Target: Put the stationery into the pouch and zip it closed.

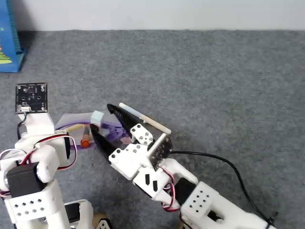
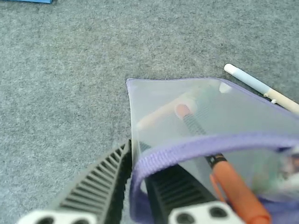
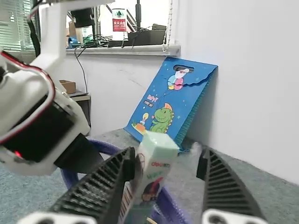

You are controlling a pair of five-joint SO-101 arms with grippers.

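Now the left claw [image 2: 135,164] is clamped on the pouch [image 2: 205,112] rim near the tabletop's [image 1: 214,71] front left corner; the right claw [image 3: 168,156], spread apart, has the eraser [image 3: 149,179] leaning on one side, just over the pouch mouth

Blue dinosaur gift bag [image 3: 173,105] leans, seemingly, against white wall [image 3: 243,70]
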